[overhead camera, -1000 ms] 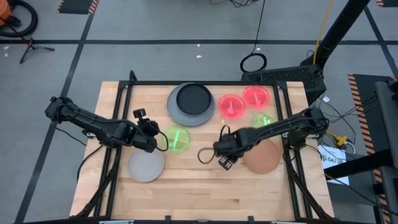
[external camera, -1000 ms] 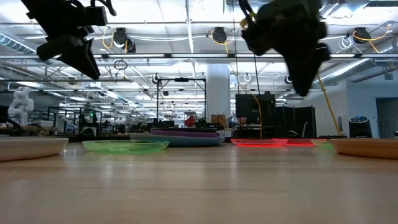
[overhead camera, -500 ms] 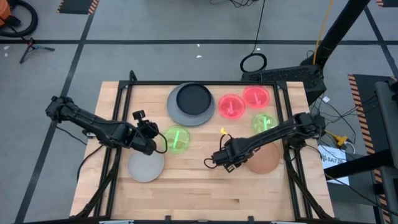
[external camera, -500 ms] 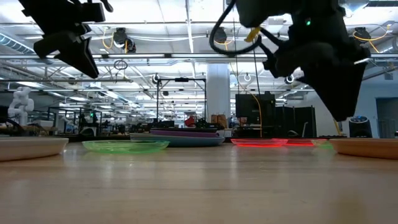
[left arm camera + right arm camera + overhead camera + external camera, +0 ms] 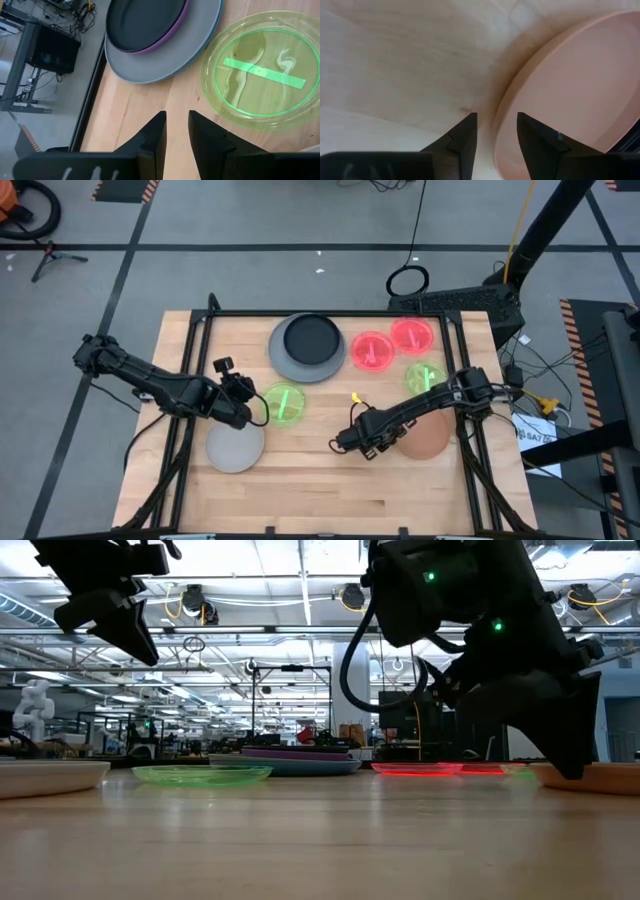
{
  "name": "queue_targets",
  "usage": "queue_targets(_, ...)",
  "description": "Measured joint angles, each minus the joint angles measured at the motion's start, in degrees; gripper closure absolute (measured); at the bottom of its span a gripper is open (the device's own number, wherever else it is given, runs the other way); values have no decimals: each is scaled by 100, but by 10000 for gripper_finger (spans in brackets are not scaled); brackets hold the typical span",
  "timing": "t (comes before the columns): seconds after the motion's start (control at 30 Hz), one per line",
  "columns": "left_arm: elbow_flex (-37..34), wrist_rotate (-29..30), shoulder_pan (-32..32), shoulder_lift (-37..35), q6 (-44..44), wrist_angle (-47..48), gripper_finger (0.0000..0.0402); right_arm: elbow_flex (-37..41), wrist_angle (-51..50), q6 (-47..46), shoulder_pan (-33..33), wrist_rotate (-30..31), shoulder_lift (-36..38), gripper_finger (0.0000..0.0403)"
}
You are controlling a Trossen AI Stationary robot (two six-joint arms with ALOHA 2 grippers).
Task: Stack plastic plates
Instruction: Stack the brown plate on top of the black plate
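Step in hand, as judged: right gripper (image 5: 366, 442) reaching low for near rim of brown plate (image 5: 424, 432), fingers (image 5: 465, 135) narrowly parted, straddling rim, holding nothing. Next move calling for squeeze on rim, then lift toward stack.

Left gripper (image 5: 252, 408) hovering beside green plate (image 5: 262, 75), fingers narrowly parted, empty.

Pale grey plate (image 5: 235, 447) lying near front edge. Farther: black-on-purple-on-grey stack (image 5: 306, 346), pink-red plates (image 5: 373, 351), second green plate (image 5: 424, 376).

Surface: light wooden table (image 5: 300, 490). Beyond: workshop hall, ceiling lights.
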State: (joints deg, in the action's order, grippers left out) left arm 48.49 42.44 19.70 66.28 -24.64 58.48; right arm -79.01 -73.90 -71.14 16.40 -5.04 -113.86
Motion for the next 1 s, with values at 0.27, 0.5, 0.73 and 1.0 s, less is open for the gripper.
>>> queue_targets(0.27, 0, 0, -2, 0, -9, 0, 314, 2, -9, 50, 0, 63, -30, 273)
queue_targets(0.5, 0, 0, -2, 0, -19, 0, 314, 360, 64, 50, 1, 74, -28, 282)
queue_targets(0.73, 0, -2, -1, 0, -33, 0, 314, 554, 443, 298, 17, 42, -9, 309)
queue_targets(1.0, 0, -2, -2, 0, -33, 0, 314, 560, 648, 404, 20, -101, -7, 378)
